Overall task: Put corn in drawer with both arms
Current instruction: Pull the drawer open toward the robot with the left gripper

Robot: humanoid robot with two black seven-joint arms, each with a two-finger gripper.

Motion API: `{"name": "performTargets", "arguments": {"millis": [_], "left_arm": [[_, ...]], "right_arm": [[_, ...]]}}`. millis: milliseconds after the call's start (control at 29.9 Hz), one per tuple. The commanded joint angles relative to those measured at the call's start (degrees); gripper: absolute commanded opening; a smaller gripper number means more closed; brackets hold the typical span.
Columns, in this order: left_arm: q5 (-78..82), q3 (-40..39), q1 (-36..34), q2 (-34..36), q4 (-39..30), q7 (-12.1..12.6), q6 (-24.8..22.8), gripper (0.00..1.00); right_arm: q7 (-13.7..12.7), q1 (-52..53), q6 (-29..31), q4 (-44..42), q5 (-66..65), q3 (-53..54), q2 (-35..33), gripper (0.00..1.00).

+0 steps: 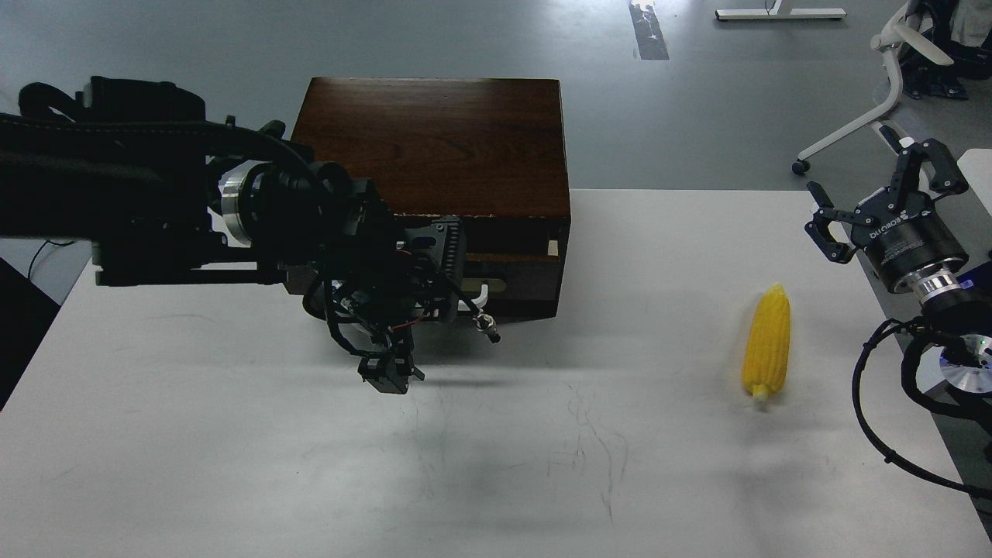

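The corn [767,343] lies on the white table at the right, pale stub toward me. The drawer [519,271] of the dark brown box [434,139] stands pulled out a little, a strip of pale inner side showing at its right end. My left gripper [463,288] is at the drawer front, open by the white bar handle [482,293], part of which it hides. My right gripper [869,190] is open and empty, held above the table's right edge, up and to the right of the corn.
The white table [496,465] has faint scratch marks in its middle. A loose cable plug [488,329] and a small black block [384,376] hang under my left wrist. An office chair base [852,132] stands on the grey floor at the back right.
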Motion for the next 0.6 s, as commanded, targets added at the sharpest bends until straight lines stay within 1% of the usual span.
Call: {"name": "performTargets", "arguments": {"millis": [0,334,568], "left_arm": [[-0.05,-0.92,0.02,0.32,-0.98,-0.01,-0.02,0.98],[-0.31,-3.12,0.10,0.58,-4.05,-0.01,-0.02,0.98],[-0.22,-5.14,0.81,2.69,-6.78,-0.01,-0.02,0.98]], "right_arm": [[0.00,0.00,0.00,0.00,0.00,0.00,0.02,1.00],[0.00,0.00,0.00,0.00,0.00,0.00,0.02,1.00],[0.00,0.00,0.00,0.00,0.00,0.00,0.02,1.00]]}}
